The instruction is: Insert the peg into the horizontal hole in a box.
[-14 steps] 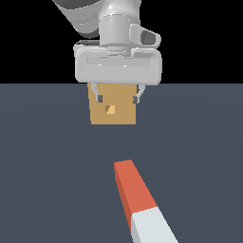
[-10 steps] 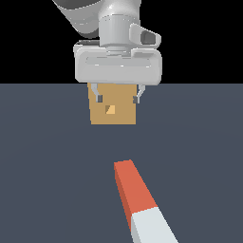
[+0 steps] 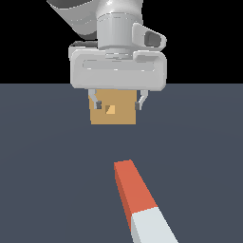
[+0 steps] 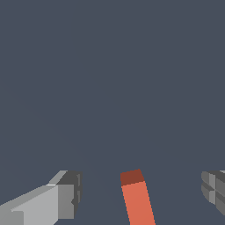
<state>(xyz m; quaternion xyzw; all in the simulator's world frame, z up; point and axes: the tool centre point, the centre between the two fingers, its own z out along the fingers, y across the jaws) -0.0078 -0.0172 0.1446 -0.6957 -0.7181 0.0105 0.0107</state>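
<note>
- The box (image 3: 113, 113) with the hole (image 3: 110, 109) sits far back, partly behind your gripper (image 3: 117, 104).
- Gripper jaws spread wide, holding nothing.
- The peg (image 3: 138, 201) lies nearer the camera, untouched; grab off-centre and it may tilt, jamming at the hole.

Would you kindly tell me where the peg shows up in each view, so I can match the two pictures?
Exterior view: the peg lies low in the picture, orange end toward the box, grey end at the lower edge.
Wrist view: only its orange end shows, between the open tool's fingers.
Shared landmark: that orange end.
</note>
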